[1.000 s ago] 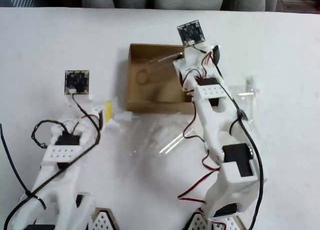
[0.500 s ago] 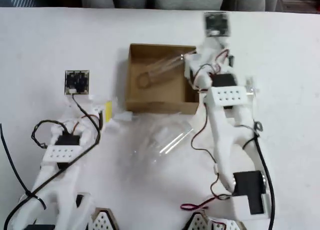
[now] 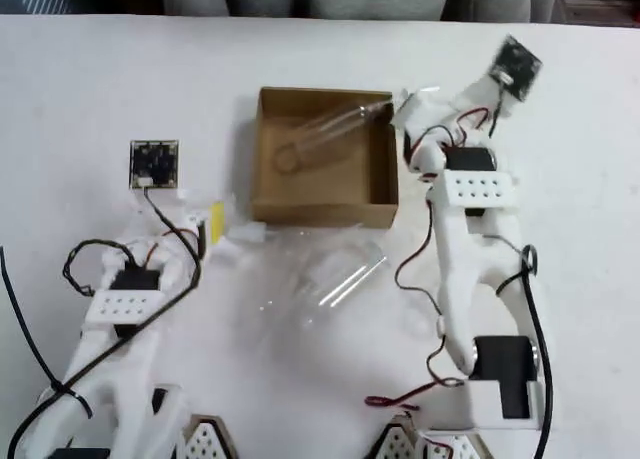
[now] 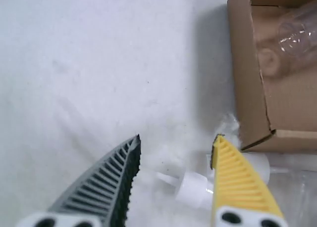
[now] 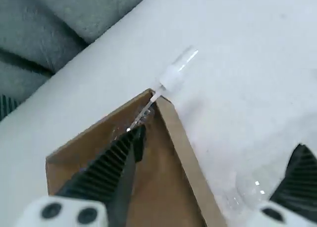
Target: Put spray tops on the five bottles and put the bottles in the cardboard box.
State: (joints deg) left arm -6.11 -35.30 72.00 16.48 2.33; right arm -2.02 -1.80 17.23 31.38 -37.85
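- Down in the cardboard box [image 3: 320,215]: one clear bottle [image 3: 325,134], lying slantwise, one end up toward the far right corner.
- Right at that corner, one white spray top [image 5: 173,74], poking out over the rim, thin tube trailing back inside.
- Flat on the table [image 3: 100,79], just in front of the box, a second bottle [image 3: 345,277]; more clear plastic beside it, too faint to count.
- Just outside the box's right wall, a third bottle [image 5: 246,187], under the right claw.
- Over that far right corner, the right claw [image 5: 218,140], hovering, spread wide, nothing held.
- Near the box's front left corner, a second spray top [image 4: 193,185], loose on the table.
- And the left claw [image 4: 177,140]: parted, grey finger on one side, yellow on the other, either side of that second spray top, not closed on it.
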